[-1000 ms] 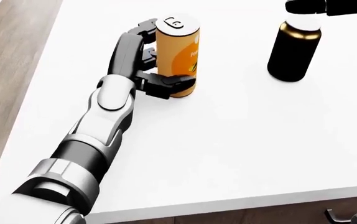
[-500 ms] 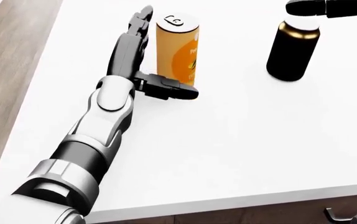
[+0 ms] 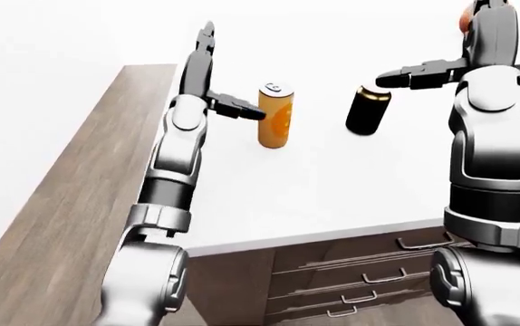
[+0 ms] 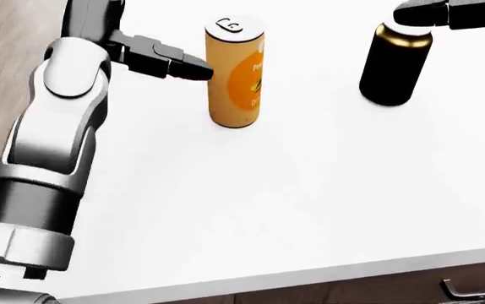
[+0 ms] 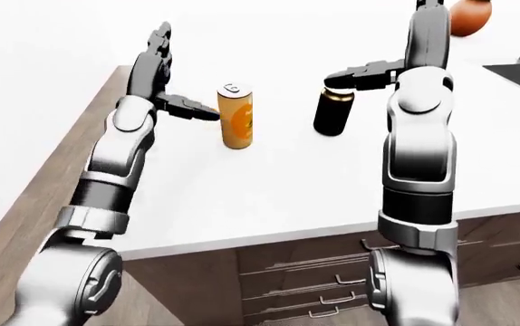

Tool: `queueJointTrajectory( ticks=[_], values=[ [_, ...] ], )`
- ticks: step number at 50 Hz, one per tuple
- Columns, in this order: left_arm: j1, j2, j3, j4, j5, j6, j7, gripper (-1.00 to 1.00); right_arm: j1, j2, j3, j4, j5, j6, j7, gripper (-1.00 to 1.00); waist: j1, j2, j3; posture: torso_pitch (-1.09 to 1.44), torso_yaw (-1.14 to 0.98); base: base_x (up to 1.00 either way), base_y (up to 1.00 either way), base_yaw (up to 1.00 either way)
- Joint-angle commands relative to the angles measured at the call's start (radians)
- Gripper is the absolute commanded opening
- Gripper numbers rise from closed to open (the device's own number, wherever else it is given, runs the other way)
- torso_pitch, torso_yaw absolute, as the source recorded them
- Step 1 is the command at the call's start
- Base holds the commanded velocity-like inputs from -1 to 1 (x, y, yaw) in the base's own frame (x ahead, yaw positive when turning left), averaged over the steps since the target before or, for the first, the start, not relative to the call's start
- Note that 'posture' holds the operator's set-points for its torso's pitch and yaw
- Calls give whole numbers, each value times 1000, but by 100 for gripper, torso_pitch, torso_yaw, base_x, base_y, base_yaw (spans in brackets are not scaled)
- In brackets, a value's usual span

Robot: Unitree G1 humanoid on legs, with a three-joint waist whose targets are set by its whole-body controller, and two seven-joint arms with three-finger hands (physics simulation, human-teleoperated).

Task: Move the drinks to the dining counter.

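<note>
Orange can (image 4: 236,73) upright, free beside spread-fingered left robot hand (image 3: 207,88); right robot hand's (image 5: 396,51) spread unclear.

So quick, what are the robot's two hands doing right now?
Left hand: open, beside the orange can, holding nothing.
Right hand: open, thumb over the dark bottle, holding nothing.

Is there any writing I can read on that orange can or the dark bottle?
Orange can: white lettering at its right edge, cut off by the curve; it seems to start "Pe", the rest unreadable.
Can, lower: a smaller line, too blurred to read.
Dark bottle: no text visible.
</note>
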State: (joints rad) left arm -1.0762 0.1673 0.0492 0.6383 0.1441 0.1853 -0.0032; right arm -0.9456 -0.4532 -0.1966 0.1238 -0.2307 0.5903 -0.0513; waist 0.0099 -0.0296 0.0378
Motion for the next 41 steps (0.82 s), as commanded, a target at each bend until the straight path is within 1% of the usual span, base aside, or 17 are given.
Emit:
queueJointTrajectory(
  ticks=[1,8,13,15,16,17,18,22,27,30,37,41],
  values=[
    [-39,25,13,-113,14,65,-20,100,-34,-16,-7,-36,-5,-24,-5,100,0,-2,-33,0,0,0,0,0],
    [12,82,38,-411,42,257,-91,100,-23,-48,-23,-118,-10,29,18,100,1,7,-26,0,0,0,0,0],
    [52,162,82,-619,51,393,-143,100,13,-87,-52,-213,-11,89,52,100,1,9,-21,0,0,0,0,0],
    [70,185,94,-677,55,431,-155,100,20,-100,-60,-244,-12,113,63,100,0,10,-19,0,0,0,0,0],
    [83,205,111,-724,54,466,-166,100,33,-113,-69,-271,-12,128,74,100,0,10,-18,0,0,0,0,0],
    [100,226,117,-767,54,491,-186,100,47,-123,-80,-296,-11,142,84,100,0,11,-17,0,0,0,0,0],
    [111,254,139,-823,51,530,-204,100,71,-138,-95,-334,-9,162,99,100,0,12,-16,0,0,0,0,0],
    [151,295,171,-893,43,574,-204,100,134,-169,-132,-411,-5,195,125,100,1,13,-10,0,0,0,0,0],
    [216,337,211,-977,26,619,-206,100,194,-201,-176,-490,9,238,145,100,3,13,-10,0,0,0,0,0],
    [245,350,227,-1023,13,646,-204,100,237,-195,-194,-537,18,252,143,100,3,13,-8,0,0,0,0,0],
    [313,361,254,-1093,-13,670,-187,100,357,-174,-263,-648,41,282,134,100,3,11,-7,0,0,0,0,0],
    [344,374,275,-1114,-25,675,-182,100,400,-183,-298,-696,52,308,143,100,5,12,-7,0,0,0,0,0]
  ],
)
